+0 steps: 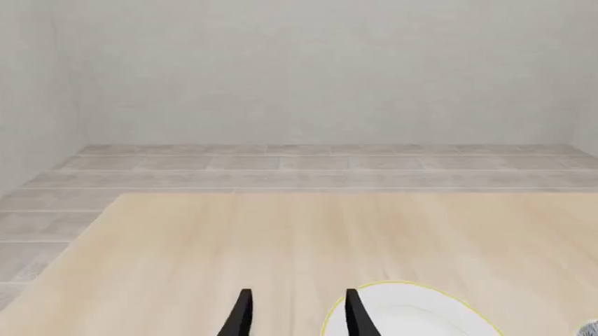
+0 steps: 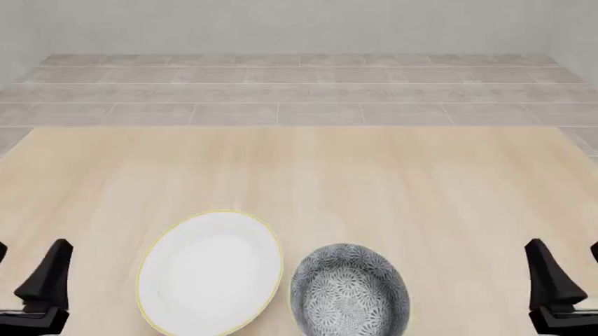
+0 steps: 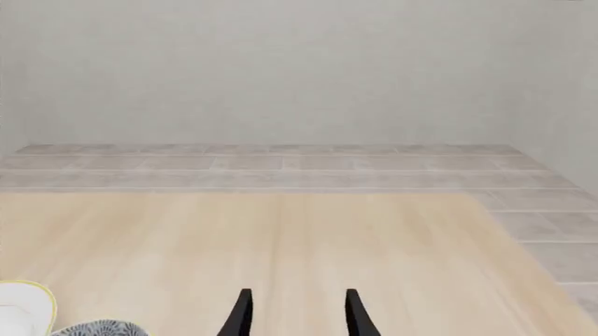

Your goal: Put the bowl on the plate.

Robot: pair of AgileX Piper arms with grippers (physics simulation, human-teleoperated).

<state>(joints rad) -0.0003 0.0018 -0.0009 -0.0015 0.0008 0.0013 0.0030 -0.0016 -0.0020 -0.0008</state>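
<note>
Pale wooden surface [image 2: 374,175] carries the bowl [image 2: 349,288] just right of the plate [image 2: 210,270]. I see both grippers parted and empty; right gripper [image 2: 564,280] sits nearer the bowl than left gripper [image 2: 28,278].

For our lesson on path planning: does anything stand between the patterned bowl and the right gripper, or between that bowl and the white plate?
Nothing visible: bare table separates right gripper from grey floral bowl; gold-rimmed white plate sits beside it.
</note>
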